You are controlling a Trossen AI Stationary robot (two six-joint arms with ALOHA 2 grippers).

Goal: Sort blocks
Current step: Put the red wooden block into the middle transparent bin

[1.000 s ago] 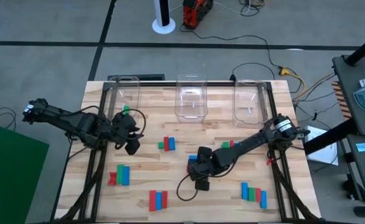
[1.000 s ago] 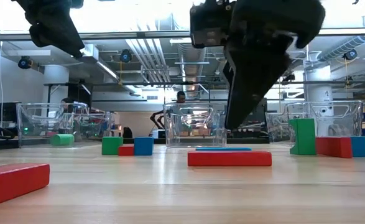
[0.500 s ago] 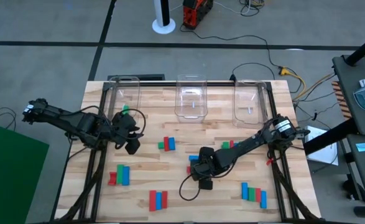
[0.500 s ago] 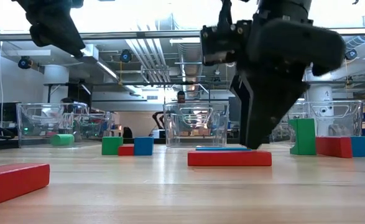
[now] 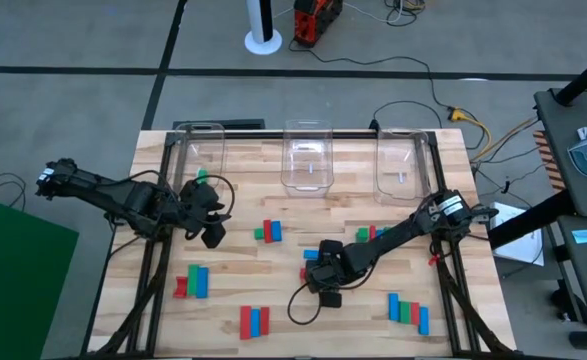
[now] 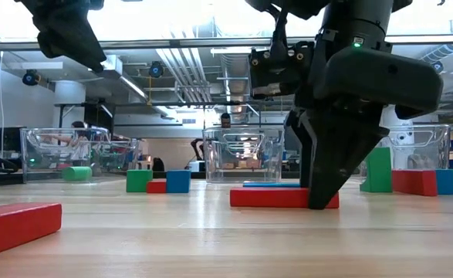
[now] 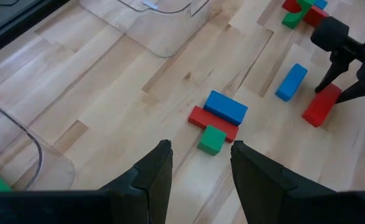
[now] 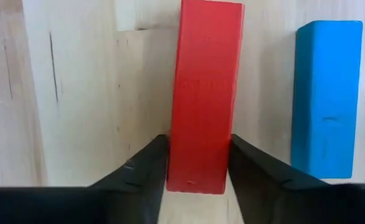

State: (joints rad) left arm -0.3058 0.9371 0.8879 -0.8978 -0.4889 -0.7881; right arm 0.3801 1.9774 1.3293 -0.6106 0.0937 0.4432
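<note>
The right gripper (image 6: 324,202) has dropped to the table over the last second: 1 second ago it hung clear above the red block (image 8: 204,93), half a second ago its tips were just reaching it, and now the fingers (image 8: 135,171) straddle one end of that block, 1 on each long side. In the right wrist view they sit just beside or against the block's faces, so the jaws look set around it but not clearly squeezing; I judge the grasp is about to be made, not finished. The red block lies flat near the middle of the table (image 5: 273,262), with a blue block (image 8: 327,96) lying parallel just beside it and apart from it. The left gripper (image 7: 198,177) has not moved; it hovers with jaws parted over the table's left part, above a small red, blue and green cluster (image 7: 218,118). The 3 clear bins (image 5: 306,155) stand along the far edge, with a green block (image 5: 202,176) at the left bin. Most blocks are scattered on the wood, so sorting is at an early stage.
</note>
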